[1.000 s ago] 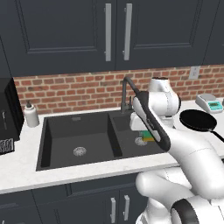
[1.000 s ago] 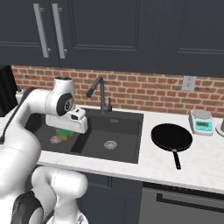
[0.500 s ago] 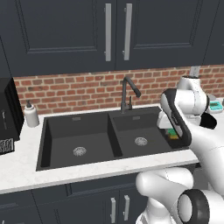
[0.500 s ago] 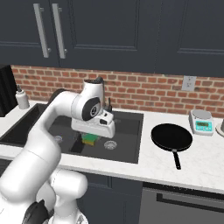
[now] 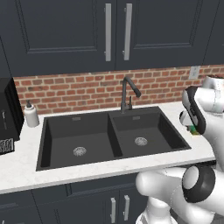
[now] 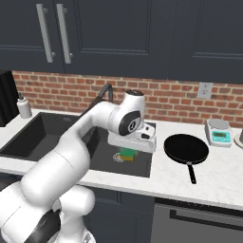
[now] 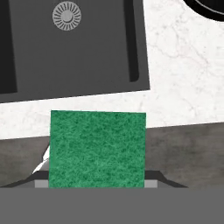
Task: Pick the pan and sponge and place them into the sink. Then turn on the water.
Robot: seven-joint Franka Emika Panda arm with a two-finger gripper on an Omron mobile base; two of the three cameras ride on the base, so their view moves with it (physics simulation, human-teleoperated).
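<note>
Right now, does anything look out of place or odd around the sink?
One thing: the green sponge with a yellow underside hangs in the gripper near the black double-basin sink's right front corner, not set down. The round black frying pan sits flat on the counter.

Both basins of the sink (image 5: pixel 111 140) lie open below me, nothing on their floors but the round drains, so there is room to come down into either one. The dividing wall between the basins rises as a ridge to clear. The faucet (image 5: pixel 128 92) stands at the back rim over that divider, its gooseneck reaching forward. My gripper (image 6: pixel 126 155) hangs above the sink's right edge with the sponge (image 7: pixel 97 148) between its fingers. On the table to the right, the pan (image 6: pixel 186 149) lies with its handle pointing toward the front; a scale (image 6: pixel 218 132) sits behind it. A soap bottle (image 5: pixel 30 114) stands at the far left.
</note>
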